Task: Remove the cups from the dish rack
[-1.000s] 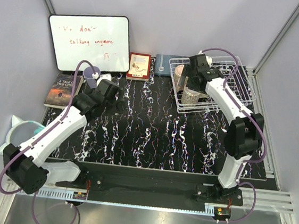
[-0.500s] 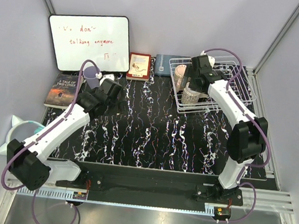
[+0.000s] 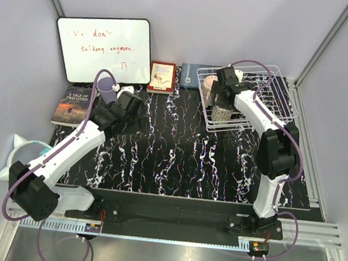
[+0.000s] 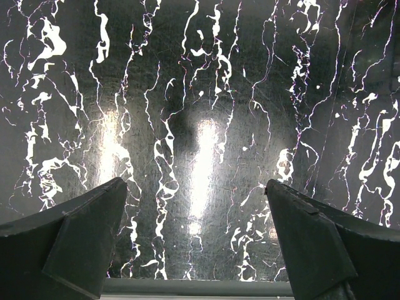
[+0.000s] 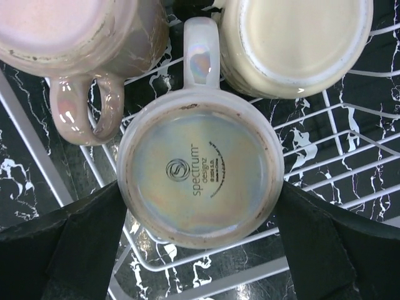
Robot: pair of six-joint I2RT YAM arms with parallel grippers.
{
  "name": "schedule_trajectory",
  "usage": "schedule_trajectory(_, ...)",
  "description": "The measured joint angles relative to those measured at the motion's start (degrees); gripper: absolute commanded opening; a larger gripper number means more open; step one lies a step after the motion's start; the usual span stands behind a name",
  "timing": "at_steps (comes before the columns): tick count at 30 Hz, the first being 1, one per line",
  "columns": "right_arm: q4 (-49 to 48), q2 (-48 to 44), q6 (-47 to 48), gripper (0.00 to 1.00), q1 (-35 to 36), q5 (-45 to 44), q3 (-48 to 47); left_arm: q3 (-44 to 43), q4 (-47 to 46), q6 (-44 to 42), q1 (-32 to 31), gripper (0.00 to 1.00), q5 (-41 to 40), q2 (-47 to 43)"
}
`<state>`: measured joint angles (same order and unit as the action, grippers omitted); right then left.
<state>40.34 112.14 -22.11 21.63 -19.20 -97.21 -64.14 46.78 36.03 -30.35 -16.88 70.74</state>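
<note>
Mug inverted on rack, base up, handle away from wrist; right pincer wide, straddling it; left pincer wide.

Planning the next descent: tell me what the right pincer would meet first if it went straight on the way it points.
The upturned iridescent mug in the dish rack: its base sits centred between the fingers of the right pincer. The gap to it is unclear from the wrist view.
</note>
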Motion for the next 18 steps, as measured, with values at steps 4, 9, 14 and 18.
schedule_trajectory(4, 0.26, 2.03, 0.13, 1.0, 0.0, -0.61, -2.03, 0.0, -0.11, 0.0, 0.02, 0.99, 0.02, 0.57)
schedule_trajectory(9, 0.09, 4.09, 0.74, 1.0, -0.04, -1.18, -4.5, 0.0, -0.13, -0.02, 0.02, 0.99, 0.11, 1.14)
schedule_trajectory(14, -0.24, 4.81, 0.94, 1.0, -0.15, -1.27, -5.18, 0.0, -0.15, -0.04, 0.0, 0.99, 0.13, 1.25)
schedule_trajectory(18, -0.33, 4.83, 0.9, 1.0, -0.2, -1.16, -5.09, 0.0, -0.13, -0.04, 0.0, 0.99, 0.13, 1.49)
